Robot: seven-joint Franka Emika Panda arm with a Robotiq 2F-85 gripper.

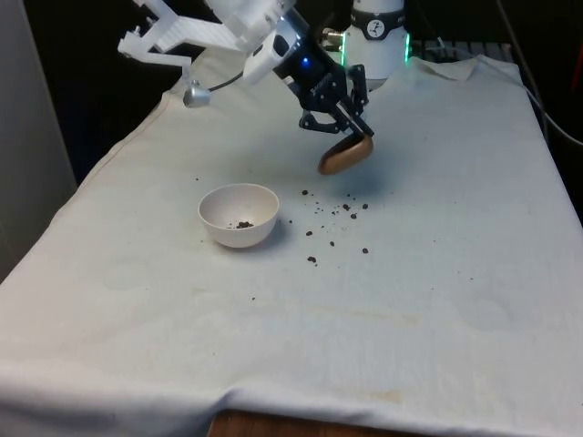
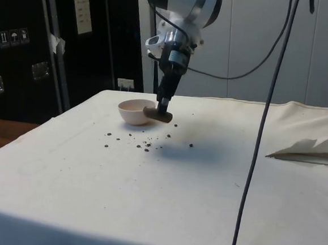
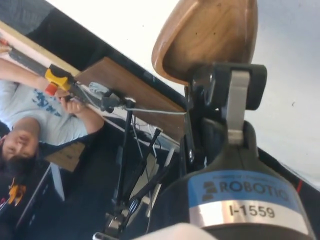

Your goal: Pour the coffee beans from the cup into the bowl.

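Your gripper (image 1: 351,127) is clamped on the rim of the brown cup (image 1: 346,156) and holds it tipped on its side above the cloth, off to the front view's right of the bowl. Working left to right in the front view, you have the white bowl (image 1: 239,215) with a few beans in its bottom, then a scatter of coffee beans (image 1: 332,223) loose on the white cloth (image 1: 437,300), lying between the bowl and the spot under the cup. The side view shows you the cup (image 2: 159,115) hanging clear of the table, just beside the bowl (image 2: 132,112). The wrist view gives you the cup's wooden-looking surface (image 3: 210,35) pinched between the fingers (image 3: 237,100), and a person (image 3: 35,110) beyond the table's edge.
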